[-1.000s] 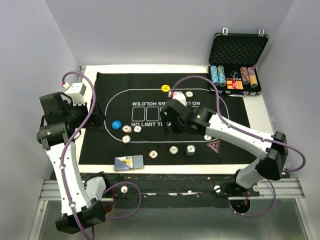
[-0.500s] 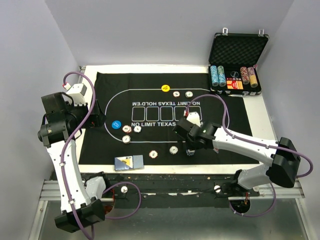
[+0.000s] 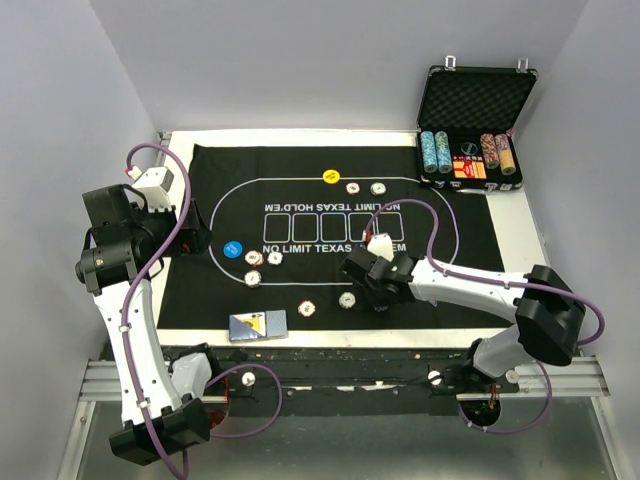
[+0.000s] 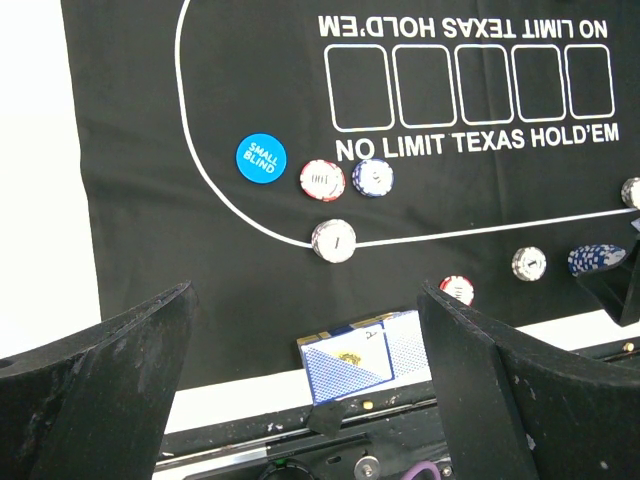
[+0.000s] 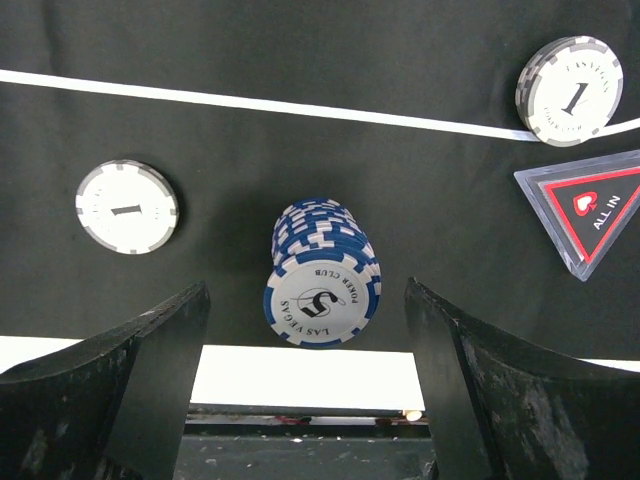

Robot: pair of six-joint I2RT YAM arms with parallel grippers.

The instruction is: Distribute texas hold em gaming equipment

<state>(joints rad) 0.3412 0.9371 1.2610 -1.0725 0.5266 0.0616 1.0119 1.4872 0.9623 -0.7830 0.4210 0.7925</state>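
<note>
Blue chip stack (image 5: 322,270) sits between open jaws

Top view: the right arm (image 3: 460,288) reaches low over the near edge of the mat (image 3: 300,165). Left wrist: left jaws gape wide, empty, above the card deck (image 4: 360,365). Right wrist: right jaws stand open astride the stack, not touching it. The chips look hard, slick and loosely piled, so pinch low across the rims.

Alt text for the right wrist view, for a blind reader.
A stack of blue chips stands untouched on the black mat between the open jaws of the right gripper. Two white chips and a red ALL IN marker lie beyond.
</note>
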